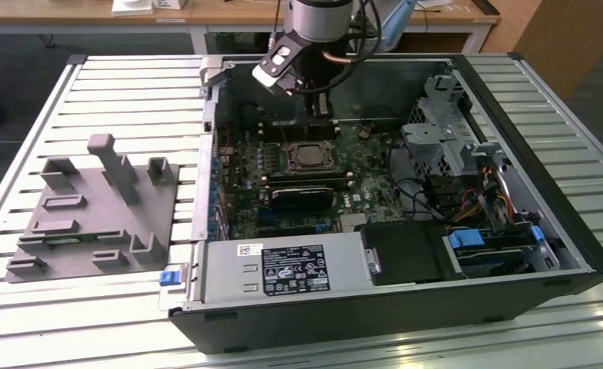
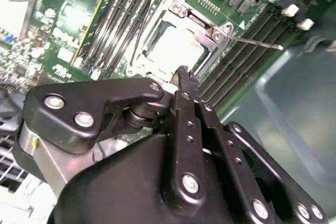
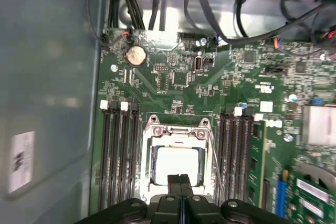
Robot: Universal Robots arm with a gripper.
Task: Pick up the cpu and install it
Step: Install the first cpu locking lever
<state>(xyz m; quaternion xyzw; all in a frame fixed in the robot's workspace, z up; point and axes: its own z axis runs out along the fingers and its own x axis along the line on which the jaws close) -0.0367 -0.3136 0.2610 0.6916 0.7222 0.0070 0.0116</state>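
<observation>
The cpu looks already seated in the socket, and the jaws hover just above it, pressed together and holding nothing.

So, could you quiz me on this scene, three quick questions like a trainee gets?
1. True or false: the small flat square silvery-grey cpu lies in the metal-framed socket on the green motherboard.
2. The black gripper over the cpu is: A) wide open; B) shut, holding nothing; C) shut on a cable.
3. Fill in: the grey plastic tray sits to the exterior view's ____ of the open black computer case.
Key: 1 true; 2 B; 3 left.
</observation>
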